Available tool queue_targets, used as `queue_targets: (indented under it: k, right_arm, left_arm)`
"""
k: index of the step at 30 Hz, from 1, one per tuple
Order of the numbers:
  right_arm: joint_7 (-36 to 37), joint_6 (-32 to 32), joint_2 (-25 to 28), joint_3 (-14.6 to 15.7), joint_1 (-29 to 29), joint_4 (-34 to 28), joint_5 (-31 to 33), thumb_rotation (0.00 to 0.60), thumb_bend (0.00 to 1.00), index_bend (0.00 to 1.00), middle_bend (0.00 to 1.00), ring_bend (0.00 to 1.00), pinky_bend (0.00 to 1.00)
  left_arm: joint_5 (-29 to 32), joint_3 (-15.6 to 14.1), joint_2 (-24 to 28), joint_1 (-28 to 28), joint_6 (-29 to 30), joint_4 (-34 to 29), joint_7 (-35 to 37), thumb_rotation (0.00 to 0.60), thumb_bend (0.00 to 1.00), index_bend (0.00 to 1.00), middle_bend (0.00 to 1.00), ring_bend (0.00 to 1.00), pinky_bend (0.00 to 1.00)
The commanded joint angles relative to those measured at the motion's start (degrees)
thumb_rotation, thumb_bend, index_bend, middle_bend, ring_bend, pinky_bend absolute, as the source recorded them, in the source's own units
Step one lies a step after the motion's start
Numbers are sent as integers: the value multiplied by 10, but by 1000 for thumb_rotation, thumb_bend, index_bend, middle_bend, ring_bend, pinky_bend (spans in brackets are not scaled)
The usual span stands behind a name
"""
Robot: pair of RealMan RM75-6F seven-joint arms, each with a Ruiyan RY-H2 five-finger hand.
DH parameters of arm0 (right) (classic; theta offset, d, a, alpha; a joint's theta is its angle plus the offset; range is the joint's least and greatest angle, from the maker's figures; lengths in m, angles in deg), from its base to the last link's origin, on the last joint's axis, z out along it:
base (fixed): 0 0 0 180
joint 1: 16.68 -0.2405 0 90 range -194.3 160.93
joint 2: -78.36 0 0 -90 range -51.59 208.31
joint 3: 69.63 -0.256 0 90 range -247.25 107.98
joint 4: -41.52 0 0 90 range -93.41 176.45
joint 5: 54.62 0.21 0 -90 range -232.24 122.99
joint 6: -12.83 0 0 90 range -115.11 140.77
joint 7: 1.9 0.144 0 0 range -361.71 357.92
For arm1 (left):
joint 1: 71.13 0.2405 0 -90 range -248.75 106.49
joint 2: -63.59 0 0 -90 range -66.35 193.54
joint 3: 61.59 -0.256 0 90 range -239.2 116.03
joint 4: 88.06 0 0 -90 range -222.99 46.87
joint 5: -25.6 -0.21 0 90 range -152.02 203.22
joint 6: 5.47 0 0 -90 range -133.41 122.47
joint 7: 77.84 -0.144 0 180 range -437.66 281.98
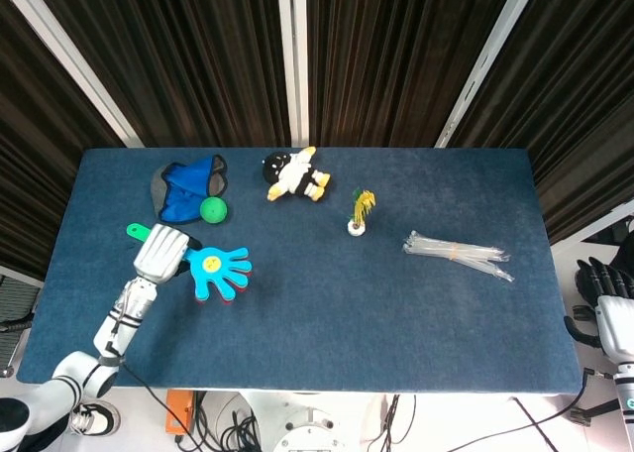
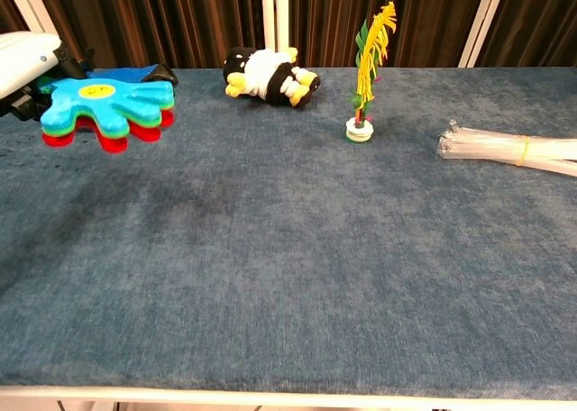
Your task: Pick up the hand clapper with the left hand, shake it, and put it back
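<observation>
The hand clapper (image 1: 218,271) is a stack of blue, green and red plastic palms with a green handle. My left hand (image 1: 161,253) grips its handle and holds it flat above the left part of the blue table (image 1: 327,313). In the chest view the hand clapper (image 2: 104,112) hangs in the air at the far left, level, with my left hand (image 2: 25,61) at the frame's edge. My right hand (image 1: 606,280) hangs off the table's right edge, fingers open, with nothing in it.
A blue cloth (image 1: 188,188) and a green ball (image 1: 213,209) lie at the back left. A penguin plush (image 1: 293,175), a feathered shuttlecock (image 1: 361,212) and a bundle of clear straws (image 1: 456,254) sit further right.
</observation>
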Motion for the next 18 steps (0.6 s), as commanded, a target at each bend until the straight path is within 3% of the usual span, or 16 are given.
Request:
queue_targets:
  k: [1,4,7,18]
  right_arm:
    - [1,0,-1,0,0,1,-1,600,235,0,0,0,0]
    - [1,1,0,0,0,2,-1,600,235,0,0,0,0]
    - [4,2,0,0,1,4,-1,600,235,0,0,0,0]
    - [21,0,1,0,3,17,0,600,235,0,0,0,0]
  left_arm:
    - [131,62,36,21,-75,-181,-49,600,642,1000,1000,1000,1000]
    - [200,92,28,33,-71,-248,-92,600,642,1000,1000,1000,1000]
    - [238,104,16,35,-63,-283,-138,600,641,1000,1000,1000,1000]
    - [225,83,-72,10,-46,-229,-241,600,642,1000,1000,1000,1000]
